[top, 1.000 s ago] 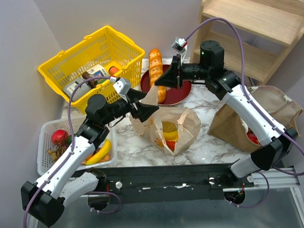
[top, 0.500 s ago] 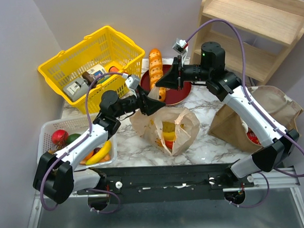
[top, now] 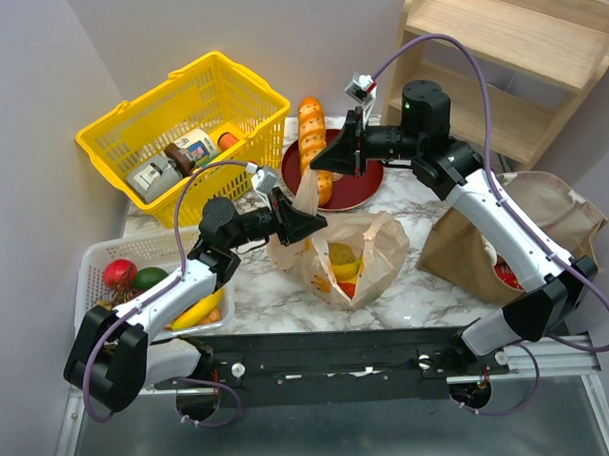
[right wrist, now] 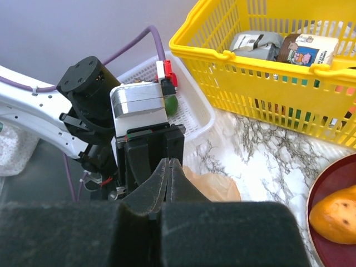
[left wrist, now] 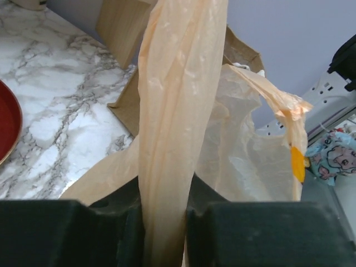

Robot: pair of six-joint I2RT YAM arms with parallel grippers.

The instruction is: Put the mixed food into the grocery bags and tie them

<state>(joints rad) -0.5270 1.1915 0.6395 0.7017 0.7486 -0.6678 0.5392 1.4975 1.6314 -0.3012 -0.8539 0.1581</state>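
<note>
Left pincer (top: 316, 228) on plastic bag (top: 381, 251)

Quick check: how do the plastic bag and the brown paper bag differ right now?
The plastic bag is thin and translucent, with yellow and orange food showing through; the paper bag is opaque brown. The plastic bag sits mid-table, a strip of it pinched in the left gripper and another in the right gripper; the paper bag lies untouched at the right, below the shelf. Neither is tied.

White arms (top: 505, 231), purple cables (top: 428, 38); black left gripper (top: 315, 228), black right gripper (top: 317, 165).
</note>
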